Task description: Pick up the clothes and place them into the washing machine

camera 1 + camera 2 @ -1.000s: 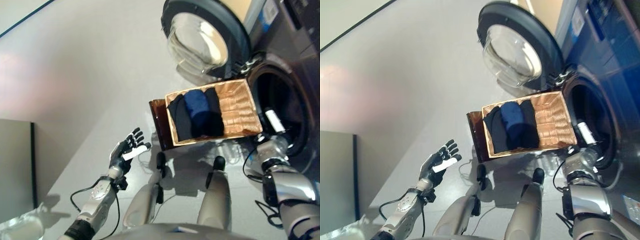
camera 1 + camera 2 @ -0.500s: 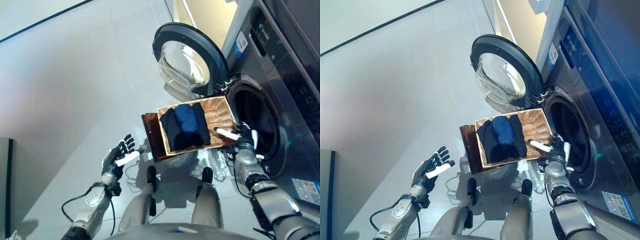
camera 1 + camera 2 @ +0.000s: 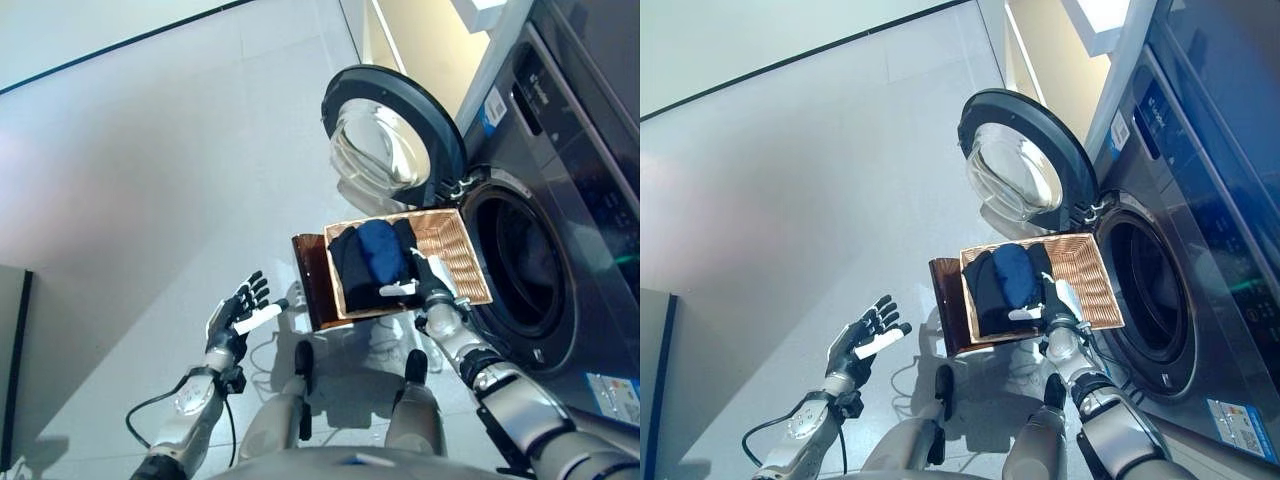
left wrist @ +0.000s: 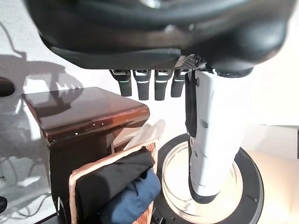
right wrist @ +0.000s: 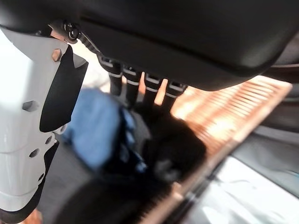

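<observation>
Wicker basket (image 3: pixel 463 262) of clothes (image 3: pixel 373 258) (dark, blue)

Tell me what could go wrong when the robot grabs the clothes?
The right hand is open over several dark and blue clothes packed together, so it might lift only one or drag extras out. The basket sits on a small stand, so a hard pull could tip it.

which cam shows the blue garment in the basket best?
Left eye view: the blue garment lies whole between black clothes in the wicker basket. Right eye view shows much the same. Left wrist view catches only its end; right wrist view shows it blurred behind the right robot hand.
</observation>
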